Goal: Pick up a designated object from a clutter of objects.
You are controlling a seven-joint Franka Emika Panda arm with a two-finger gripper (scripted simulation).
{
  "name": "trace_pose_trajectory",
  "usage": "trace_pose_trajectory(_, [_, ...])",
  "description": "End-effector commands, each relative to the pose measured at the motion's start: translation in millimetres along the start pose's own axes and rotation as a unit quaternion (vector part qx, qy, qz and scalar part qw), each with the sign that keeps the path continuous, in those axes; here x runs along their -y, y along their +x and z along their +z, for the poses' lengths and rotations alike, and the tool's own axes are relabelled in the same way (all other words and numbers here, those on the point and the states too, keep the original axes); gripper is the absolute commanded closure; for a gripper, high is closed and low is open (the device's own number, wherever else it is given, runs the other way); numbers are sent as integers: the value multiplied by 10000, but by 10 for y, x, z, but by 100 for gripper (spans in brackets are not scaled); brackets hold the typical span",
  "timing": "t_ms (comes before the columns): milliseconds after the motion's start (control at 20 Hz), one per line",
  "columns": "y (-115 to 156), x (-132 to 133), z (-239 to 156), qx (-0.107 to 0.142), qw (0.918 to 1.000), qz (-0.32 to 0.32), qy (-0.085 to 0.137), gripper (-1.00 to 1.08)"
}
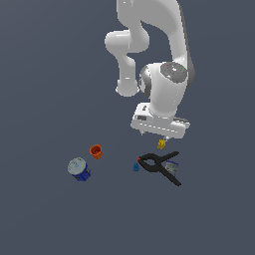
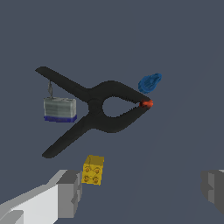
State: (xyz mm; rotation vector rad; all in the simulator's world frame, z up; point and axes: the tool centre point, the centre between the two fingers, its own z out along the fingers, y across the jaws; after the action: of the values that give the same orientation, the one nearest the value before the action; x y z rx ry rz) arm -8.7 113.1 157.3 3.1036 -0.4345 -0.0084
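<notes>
Fingers (image 2: 70,192) of my gripper (image 2: 142,190) stand wide apart, holding nothing. My target, the yellow block (image 2: 93,169), sits just beside one finger, near the black clamp (image 2: 94,109). Against the clamp's handles rests a small pale box (image 2: 60,109); by its red tip lies a tiny blue piece (image 2: 149,82). Well away from the clamp stand an orange cup (image 1: 95,151) and a blue-and-white can (image 1: 78,169).

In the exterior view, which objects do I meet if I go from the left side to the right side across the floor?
Blue-and-white can → orange cup → tiny blue piece → yellow block, just below the hand. The black clamp and the pale box overlap, so I leave them out.
</notes>
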Motion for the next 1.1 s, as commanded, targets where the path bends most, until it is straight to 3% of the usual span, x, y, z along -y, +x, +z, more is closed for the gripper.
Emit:
trace_pose_trajectory(0, [-100, 123, 189, -13, 9999, 150, -1, -92])
trace_pose_trajectory(500, [-450, 443, 706, -23, 9984, 559, 27, -92])
trace_pose_trajectory(1050, [-563, 521, 845, -15, 9978, 663, 40, -92])
